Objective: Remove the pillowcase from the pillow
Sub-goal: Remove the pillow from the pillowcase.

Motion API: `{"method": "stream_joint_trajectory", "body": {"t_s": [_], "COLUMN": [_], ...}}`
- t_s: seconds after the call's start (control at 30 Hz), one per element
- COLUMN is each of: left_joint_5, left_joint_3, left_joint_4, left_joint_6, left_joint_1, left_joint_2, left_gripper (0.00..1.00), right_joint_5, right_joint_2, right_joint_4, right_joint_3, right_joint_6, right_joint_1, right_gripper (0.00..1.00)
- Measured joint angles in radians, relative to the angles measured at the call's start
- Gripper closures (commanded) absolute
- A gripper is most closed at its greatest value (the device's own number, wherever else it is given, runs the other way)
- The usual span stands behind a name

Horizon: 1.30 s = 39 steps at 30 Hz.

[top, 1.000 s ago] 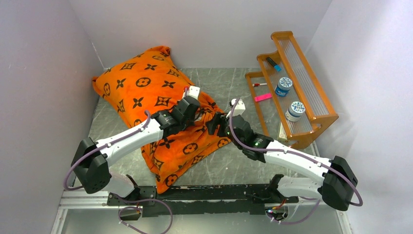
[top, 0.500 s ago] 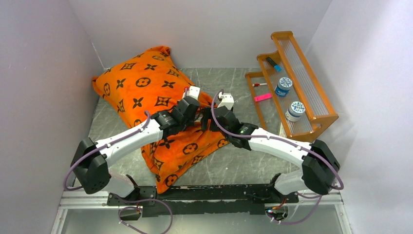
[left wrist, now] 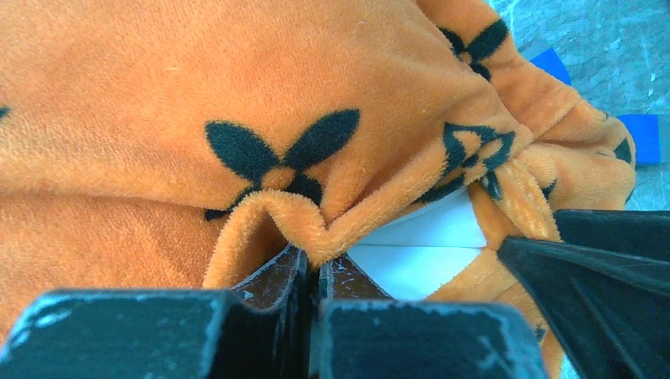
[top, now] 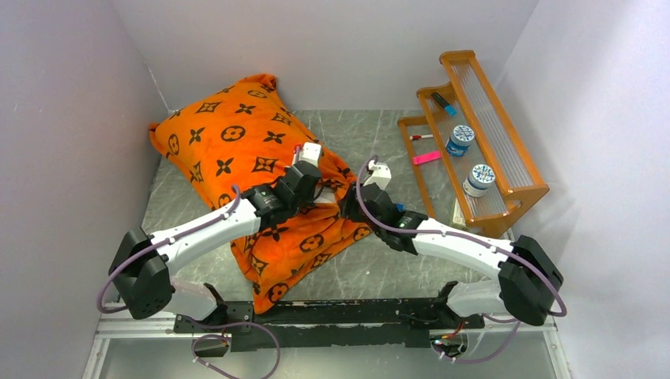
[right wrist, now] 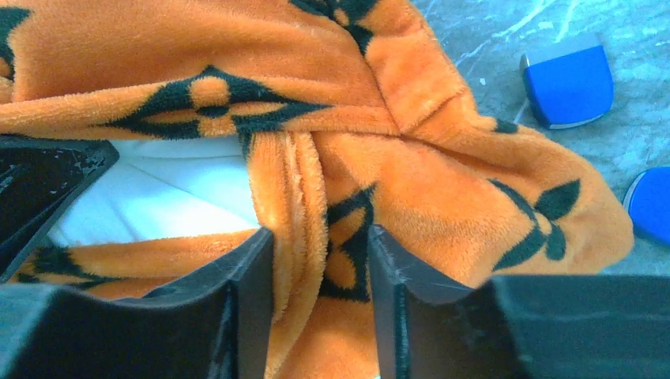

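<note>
Left hand point(left wrist: 313, 272), right hand point(right wrist: 320, 260) at pillowcase point(top: 229, 150) mouth

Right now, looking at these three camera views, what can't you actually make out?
The pillow: the pillowcase hides nearly all of it; only a white sliver shows in both wrist views.
The right gripper: right wrist view, fingers flank a fold; whether they clamp it is unclear.
The blue piece: right wrist view, cut off by the right edge.
The nearer jar: top view, print too small to read.
</note>
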Motion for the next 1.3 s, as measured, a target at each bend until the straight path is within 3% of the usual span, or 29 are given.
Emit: {"method": "stream_joint_trajectory", "body": {"t_s": [0.3,0.5,0.57,0.73,0.8,1.3], "left_joint_5": [-0.002,0.029,0.038,0.047,0.047,0.034], "left_joint_3": [-0.008,-0.03,-0.035,-0.043,-0.043,-0.043], "left_joint_4": [0.013,0.041,0.047,0.056,0.057,0.05], "left_joint_6": [-0.017,-0.005,0.006,0.026,0.031,0.036], "left_joint_1": [-0.005,-0.005,-0.003,0.0,0.001,0.001], "left_joint_2": [-0.007,-0.03,-0.038,-0.045,-0.046,-0.057], "left_gripper": [0.95,0.95,0.95,0.95,0.95,0.95], "right_joint_5": [-0.022,-0.058,-0.074,-0.111,-0.118,-0.188], "right_joint_2": [-0.103,-0.111,-0.114,-0.158,-0.172,0.013], "right_joint_4": [0.085,0.192,0.209,0.193,0.159,-0.113], "right_joint_3": [-0.149,-0.21,-0.213,-0.203,-0.18,0.182], "right_joint_6": [0.105,0.142,0.135,0.083,0.048,-0.06], "right_joint_1": [-0.038,-0.055,-0.06,-0.073,-0.079,-0.09], "right_gripper": [0.81,0.83,0.8,0.51,0.46,0.36]}}
